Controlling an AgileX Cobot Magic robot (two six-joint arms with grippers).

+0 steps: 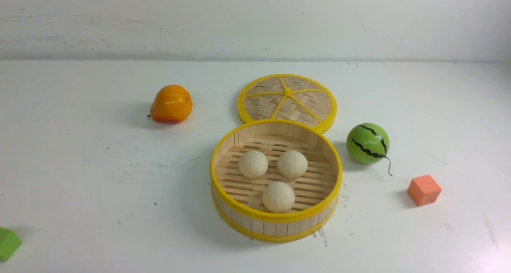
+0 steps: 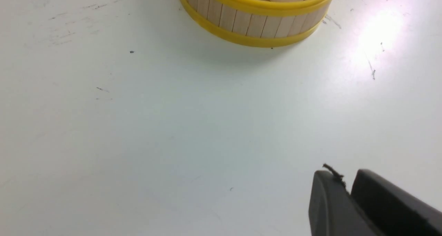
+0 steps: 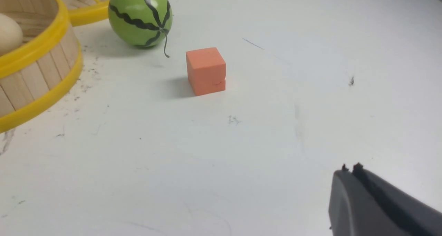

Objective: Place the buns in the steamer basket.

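Left jaws: the left gripper [image 2: 347, 189] has its two dark fingers slightly apart with nothing between them, above bare table.
Right jaws: the right gripper [image 3: 349, 170] is closed and empty, well apart from the orange cube [image 3: 206, 71].
Buns: all three buns [image 1: 253, 164] [image 1: 292, 164] [image 1: 278, 196] lie inside the steamer basket [image 1: 275, 218], two side by side toward the far wall and one toward the near rim, none touching another.
Steamer basket: it stands at the middle of the table, its far rim just beside the woven lid [image 1: 287, 99], which lies flat behind it.
Surface: a white table [image 1: 100, 177] marked with small dark scuffs and scratches, thickest just by the basket's right side; a bright glare patch shows in the left wrist view.
Room: a plain white wall [image 1: 255, 21] rises behind the table's far edge.
Other things: an orange fruit [image 1: 171, 104] at the far left, a green striped ball [image 1: 367, 143] right of the basket, the cube nearer and further right, a green block [image 1: 8, 244] at the near left edge.
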